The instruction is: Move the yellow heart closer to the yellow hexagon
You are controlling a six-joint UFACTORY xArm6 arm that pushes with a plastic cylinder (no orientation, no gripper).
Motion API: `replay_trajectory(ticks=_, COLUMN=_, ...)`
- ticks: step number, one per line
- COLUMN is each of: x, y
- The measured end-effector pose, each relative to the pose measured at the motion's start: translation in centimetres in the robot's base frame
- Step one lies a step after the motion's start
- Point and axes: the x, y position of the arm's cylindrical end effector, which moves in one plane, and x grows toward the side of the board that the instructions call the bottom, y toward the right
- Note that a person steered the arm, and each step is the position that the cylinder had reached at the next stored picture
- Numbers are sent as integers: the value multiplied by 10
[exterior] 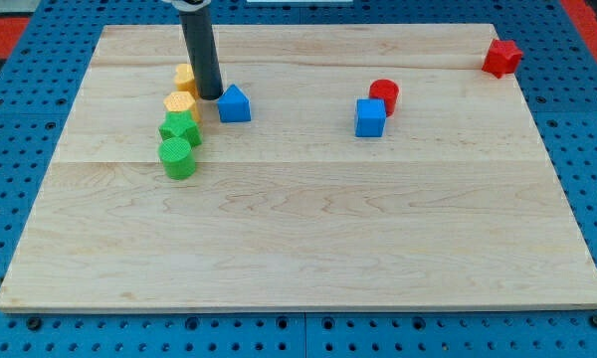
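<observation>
Upper left of frame: my tip (pixel 211 96) down between yellow heart (pixel 185 77) and blue block (pixel 235 103); yellow hexagon (pixel 181 104) close to heart. No fingers, bare rod only.

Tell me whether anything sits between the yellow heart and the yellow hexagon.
Nothing visible does. The two yellow blocks, one above the other, already sit close together at the view's left; the heart is the upper one. My tip stands just right of them, beside the blue block.

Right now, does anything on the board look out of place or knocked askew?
Only the red star block stands out: it sits alone at the board's top-right corner, near the edge. Nothing looks tipped or damaged. My tip rests beside the yellow blocks.
</observation>
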Motion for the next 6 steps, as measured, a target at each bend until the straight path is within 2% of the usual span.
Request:
replay_trajectory(ticks=2, x=-56, y=3)
replay_trajectory(ticks=4, x=-61, y=-49)
replay_trajectory(ticks=6, x=-39, y=-50)
